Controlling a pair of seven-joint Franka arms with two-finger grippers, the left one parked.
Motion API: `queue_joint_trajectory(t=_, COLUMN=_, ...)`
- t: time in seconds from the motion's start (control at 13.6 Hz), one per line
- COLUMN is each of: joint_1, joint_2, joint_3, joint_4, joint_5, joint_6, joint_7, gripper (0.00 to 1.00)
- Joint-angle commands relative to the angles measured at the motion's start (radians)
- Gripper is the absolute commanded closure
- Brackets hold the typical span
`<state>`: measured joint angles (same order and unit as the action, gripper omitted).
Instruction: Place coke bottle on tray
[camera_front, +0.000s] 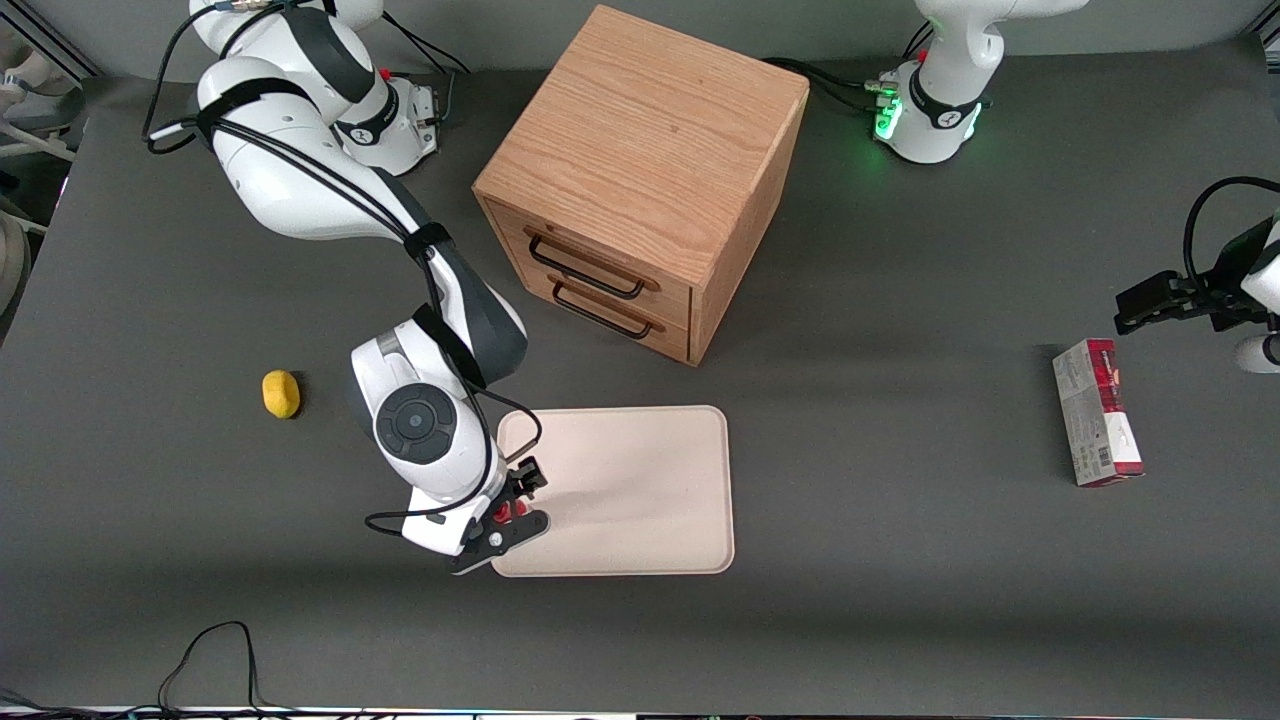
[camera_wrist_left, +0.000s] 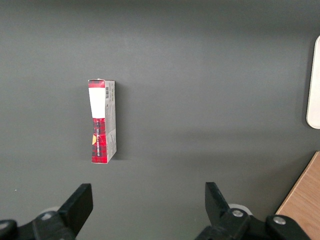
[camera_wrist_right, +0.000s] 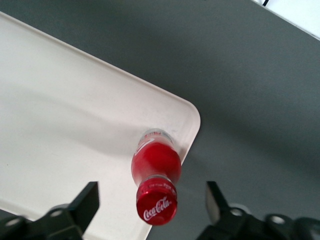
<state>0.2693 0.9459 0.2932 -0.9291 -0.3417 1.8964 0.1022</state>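
Coke bottle (camera_wrist_right: 155, 175) is seen standing upright on the tray (camera_wrist_right: 60, 130), right at one rounded corner, tucked close to the low rim. In the front view only a speck of its red (camera_front: 503, 513) shows in the lower middle of the frame, at the tray (camera_front: 640, 480) corner nearest the working arm and nearest the camera.

The relation that matters now: the bottle sits directly beneath the gripper (camera_wrist_right: 152, 202), its long axis vertical and running up between the two fingers, cap (camera_wrist_right: 156, 204) uppermost. In the wrist view the fingers (camera_wrist_right: 86, 202) are spread wide, one on each side of the cap, with clear daylight on both sides. Nothing is held, nothing is touched; the bottle is judged to be standing on its own base.

The gripper (camera_front: 510, 515) hangs low over that tray corner in the front view. The placing looks done, and what is called for next is judged to be a straight lift, since any sideways drift could knock the cap and tip the slim bottle over the rim just beside it.
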Motion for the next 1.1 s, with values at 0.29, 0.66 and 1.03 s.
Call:
queue_joint_trajectory(t=0.29, joint_1=-0.102, joint_2=-0.256, joint_3=-0.034, joint_4=-0.178, joint_5=0.229, joint_6=-0.014, joint_7=0.004, gripper=0.00)
queue_joint_trajectory(t=0.66, joint_1=-0.096, joint_2=-0.663, joint_3=-0.268, joint_4=-0.619, joint_5=0.444, joint_6=-0.006, joint_7=-0.004, gripper=0.00)
queue_joint_trajectory(t=1.03, joint_1=-0.090, joint_2=-0.953, joint_3=-0.408, joint_4=-0.925, joint_5=0.416, joint_6=-0.028, joint_7=-0.050, gripper=0.00)
